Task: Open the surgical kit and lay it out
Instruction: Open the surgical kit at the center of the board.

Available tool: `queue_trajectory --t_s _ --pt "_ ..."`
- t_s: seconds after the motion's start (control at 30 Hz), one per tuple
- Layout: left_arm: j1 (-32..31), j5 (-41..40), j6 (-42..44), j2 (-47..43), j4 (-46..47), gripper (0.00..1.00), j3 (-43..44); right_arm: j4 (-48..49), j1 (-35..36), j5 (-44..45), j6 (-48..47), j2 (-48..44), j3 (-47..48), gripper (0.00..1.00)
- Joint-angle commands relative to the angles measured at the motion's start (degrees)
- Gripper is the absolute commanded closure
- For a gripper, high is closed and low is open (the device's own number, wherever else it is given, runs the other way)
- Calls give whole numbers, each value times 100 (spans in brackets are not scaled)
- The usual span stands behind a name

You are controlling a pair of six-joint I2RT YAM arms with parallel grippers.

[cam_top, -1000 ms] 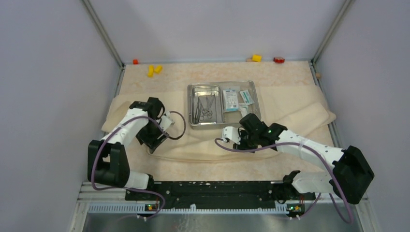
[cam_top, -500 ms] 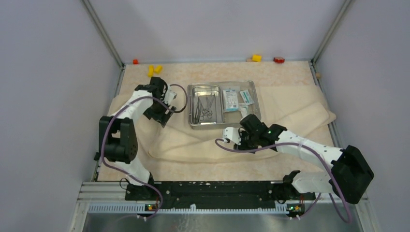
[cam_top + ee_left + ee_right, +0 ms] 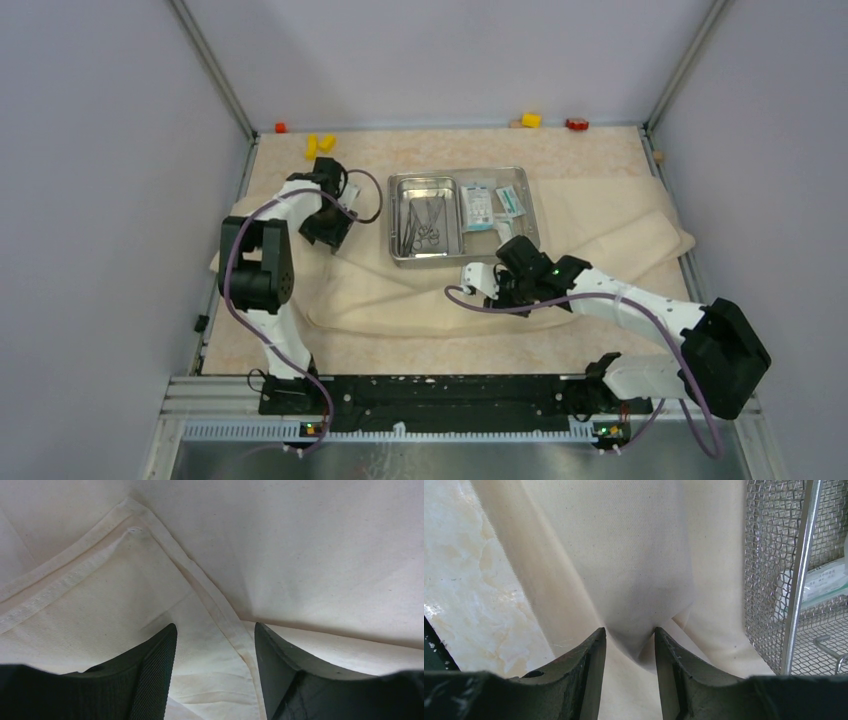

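Observation:
The beige cloth wrap point(image 3: 620, 235) lies spread on the table under the steel tray point(image 3: 462, 172). The tray holds thin metal instruments point(image 3: 425, 225) on its left side and white-and-teal packets point(image 3: 480, 205) on its right. My left gripper point(image 3: 330, 232) hovers over the cloth just left of the tray. It is open, and a hemmed cloth edge point(image 3: 200, 587) runs between its fingers point(image 3: 215, 630). My right gripper point(image 3: 497, 290) is at the tray's front edge. It is open, with a cloth fold point(image 3: 634, 580) reaching between its tips point(image 3: 630, 632). The tray's mesh wall point(image 3: 774, 555) shows at the right.
Yellow blocks point(image 3: 318, 145) lie at the back left. Another yellow block point(image 3: 531, 120) and a red block point(image 3: 576, 124) lie at the back edge. A small red block point(image 3: 281, 127) sits in the back left corner. Grey walls close in on three sides.
My left arm has swung from the front left of the cloth away to the back, and its gripper is now beside the tray's left side. The right arm has not moved.

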Motion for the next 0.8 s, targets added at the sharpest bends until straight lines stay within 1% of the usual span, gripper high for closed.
queue_trajectory --t_s 0.0,0.17,0.33,0.5,0.7,0.77 --pt "183 62 -82 137 271 37 163 37 -57 -13 -31 89 41 60" --pt "259 240 -49 170 338 44 13 34 -57 -29 -22 119 54 60" --pt "378 485 -38 198 346 60 -62 3 -57 -35 -5 134 72 60" --pt "495 716 -27 192 319 71 -102 -40 -61 -31 -4 110 93 60" --pt "597 751 8 85 282 89 -111 -93 -56 -24 -3 84 165 60" --pt "756 912 33 37 274 95 -119 -121 -57 -11 -4 77 190 60"
